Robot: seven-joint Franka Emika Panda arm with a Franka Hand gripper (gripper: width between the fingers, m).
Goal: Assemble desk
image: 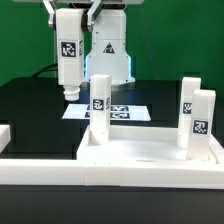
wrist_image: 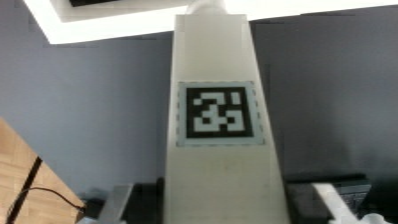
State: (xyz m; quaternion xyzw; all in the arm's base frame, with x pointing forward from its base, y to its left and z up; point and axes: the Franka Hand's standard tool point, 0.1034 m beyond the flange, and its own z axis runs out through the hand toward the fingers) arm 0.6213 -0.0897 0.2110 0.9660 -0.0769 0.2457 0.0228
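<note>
The desk panel (image: pixel 150 152) lies flat at the front, large, white and rimmed. One tagged white leg (image: pixel 100 108) stands upright on it near its left back corner. Two more legs (image: pixel 190 106) (image: pixel 203 122) stand at the exterior view's right. My gripper (image: pixel 68 14) is shut on the top of another leg (image: pixel 67 60), which hangs upright above the black table, behind and left of the panel. The wrist view looks down along this held leg (wrist_image: pixel 217 90) and its square tag. A finger (wrist_image: pixel 128 200) shows on each side of my gripper (wrist_image: pixel 222 208).
The marker board (image: pixel 125 111) lies on the black table behind the panel. White border rails run along the front (image: pixel 100 180) and at the left (image: pixel 6 136). The robot's white base (image: pixel 108 50) stands at the back. A white corner (wrist_image: pixel 98 25) shows past the held leg's far end.
</note>
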